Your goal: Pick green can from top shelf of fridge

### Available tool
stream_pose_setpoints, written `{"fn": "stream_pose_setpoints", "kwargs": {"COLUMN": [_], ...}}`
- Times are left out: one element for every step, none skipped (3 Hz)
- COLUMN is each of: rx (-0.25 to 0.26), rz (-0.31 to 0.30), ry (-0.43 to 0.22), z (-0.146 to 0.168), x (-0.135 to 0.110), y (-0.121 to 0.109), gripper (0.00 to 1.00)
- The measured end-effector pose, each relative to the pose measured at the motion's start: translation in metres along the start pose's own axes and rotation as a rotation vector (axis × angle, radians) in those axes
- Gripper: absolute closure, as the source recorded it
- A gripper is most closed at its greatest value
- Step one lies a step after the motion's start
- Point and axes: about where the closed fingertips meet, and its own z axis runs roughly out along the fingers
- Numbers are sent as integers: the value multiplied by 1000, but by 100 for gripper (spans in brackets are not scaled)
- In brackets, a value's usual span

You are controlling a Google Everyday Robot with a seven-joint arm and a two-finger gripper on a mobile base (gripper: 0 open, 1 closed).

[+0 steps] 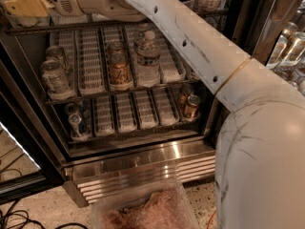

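The fridge (143, 163) stands open in front of me, with wire racks, white slotted trays and a ribbed steel grille at its base. My white arm reaches across the view up to the left. My gripper (26, 6), with a yellowish end piece, sits at the top left corner at the level of the top shelf (57, 28), just above its front rail. The green can is not in view; it is hidden or outside the frame.
The shelf below holds silvery cans (55, 75), orange-brown cans (119, 68) and a water bottle (147, 56). The lowest shelf holds more cans (190, 104). A clear plastic bin (143, 209) sits on the floor in front. Cables (24, 218) lie at the left. Cans (290, 46) stand at the right.
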Motion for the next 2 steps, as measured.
{"fn": "stream_pose_setpoints", "kwargs": {"rx": [-24, -55], "rz": [-39, -128], "ry": [-2, -18], "z": [6, 11], "x": [-9, -40], "y": [-4, -6], "gripper": [100, 100]}}
